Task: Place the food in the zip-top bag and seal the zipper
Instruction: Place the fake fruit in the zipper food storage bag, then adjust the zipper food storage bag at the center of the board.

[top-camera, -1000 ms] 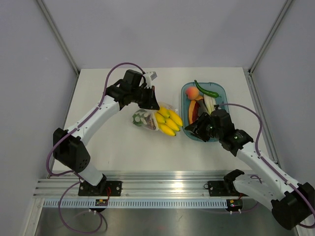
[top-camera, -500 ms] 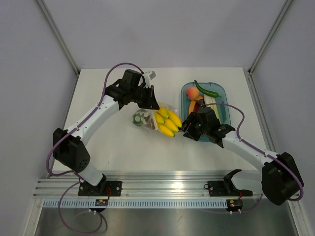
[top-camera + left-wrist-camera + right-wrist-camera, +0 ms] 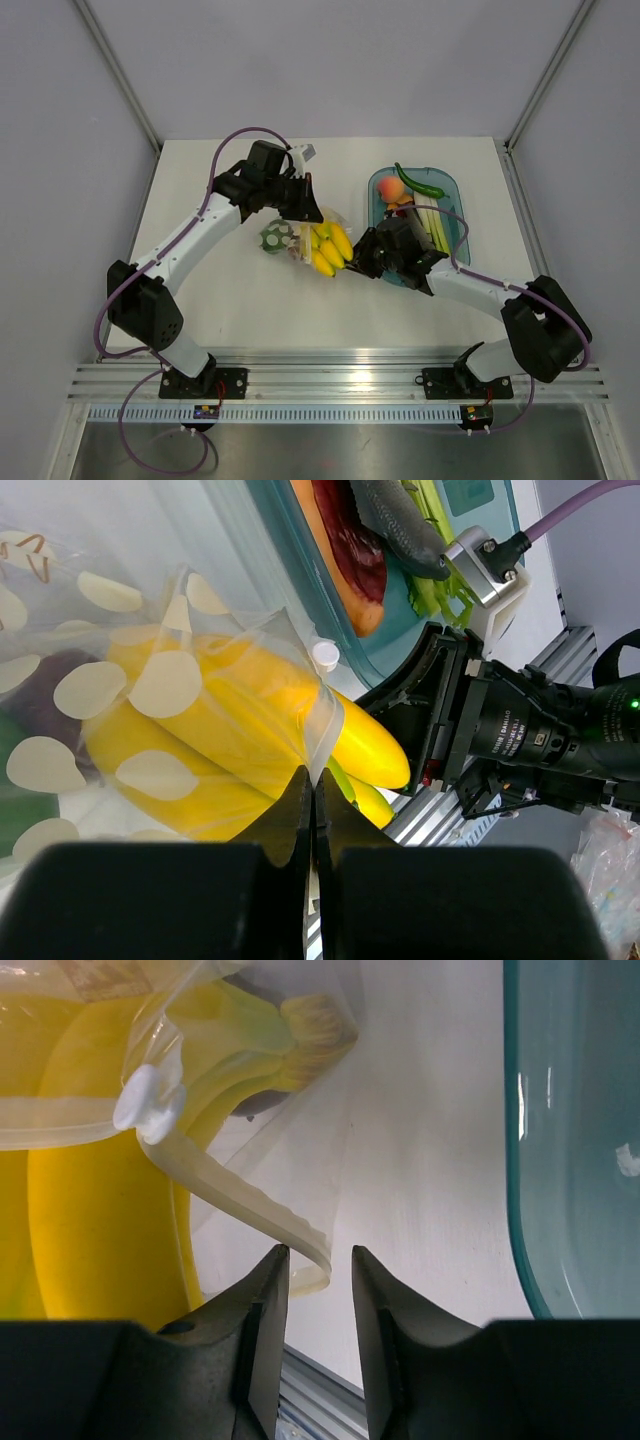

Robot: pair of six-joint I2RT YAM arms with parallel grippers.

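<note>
The zip-top bag [image 3: 298, 240] lies mid-table with the yellow banana bunch [image 3: 330, 247] sticking out of its mouth and a green round fruit [image 3: 272, 238] inside. My left gripper [image 3: 308, 212] is shut on the bag's edge; in the left wrist view [image 3: 312, 780] its jaws pinch the clear film over the bananas [image 3: 200, 740]. My right gripper [image 3: 357, 255] is at the bag's mouth, slightly open [image 3: 318, 1258], with the end of the zipper [image 3: 235, 1200] lying between its tips, not pinched. The white slider [image 3: 145, 1100] sits on the strip.
The teal oval tray [image 3: 448, 183] stands to the right with an orange peach [image 3: 392, 187], a green chilli [image 3: 420, 185] and red pieces [image 3: 398, 212]. Its rim [image 3: 525, 1210] is close to the right of my right gripper. White walls surround the table.
My right arm has swung left from the tray to the bag's mouth. The bag and bananas have shifted slightly left and bunched up. The left gripper has kept its hold.
</note>
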